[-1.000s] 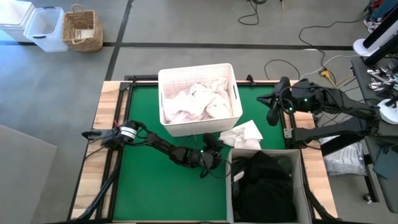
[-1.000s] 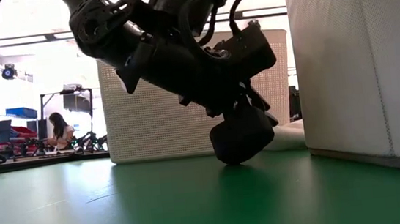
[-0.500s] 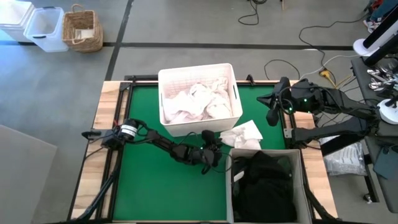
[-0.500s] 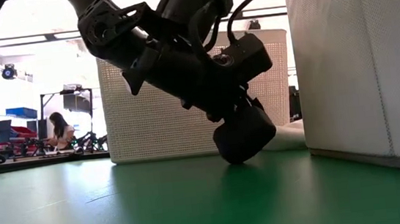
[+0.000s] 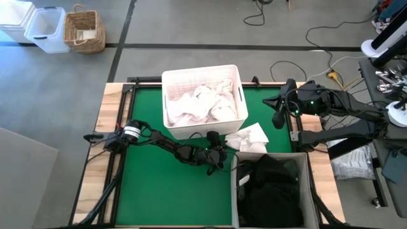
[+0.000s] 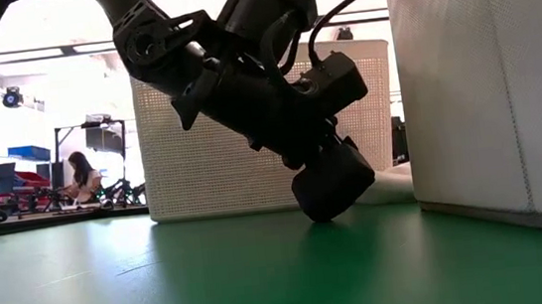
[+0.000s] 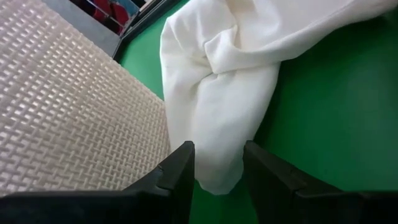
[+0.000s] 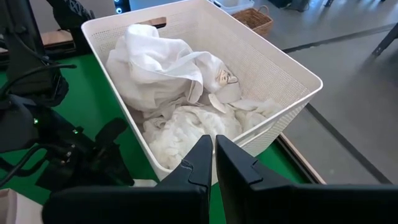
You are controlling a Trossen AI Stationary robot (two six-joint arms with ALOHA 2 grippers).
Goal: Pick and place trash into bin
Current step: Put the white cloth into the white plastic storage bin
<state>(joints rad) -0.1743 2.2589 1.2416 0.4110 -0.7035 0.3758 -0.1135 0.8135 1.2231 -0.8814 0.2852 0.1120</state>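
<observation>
One white sheet (image 5: 248,137) lies crumpled on the green mat, between the white tub (image 5: 203,130) and the grey fabric bin (image 5: 310,184). My left gripper (image 5: 220,152) is low over the mat at the sheet's left end and open. In the left wrist view (image 7: 217,171) its fingers stand on either side of the sheet's (image 7: 217,106) narrow end. The tub holds more white sheets (image 5: 200,105). Dark garments (image 5: 270,187) fill the grey bin. My right gripper (image 5: 278,117) waits, shut, at the table's right edge. My left gripper comes at the sheet slanting down, from the table's left. The sheet's narrow end (image 7: 217,177) reaches in between the open fingers and lies on the mat. I cannot tell whether the fingers touch the cloth.
The tub's wall (image 7: 62,124) stands close beside my left gripper, on its far side. The grey bin's wall (image 6: 494,81) rises just to the right of it. Bare green mat (image 5: 159,184) stretches toward the near left. A person sits in the room beyond the table (image 6: 82,178).
My left gripper has crept a little toward the table's far side, closer to the white sheet. The sheet has stayed where it was.
</observation>
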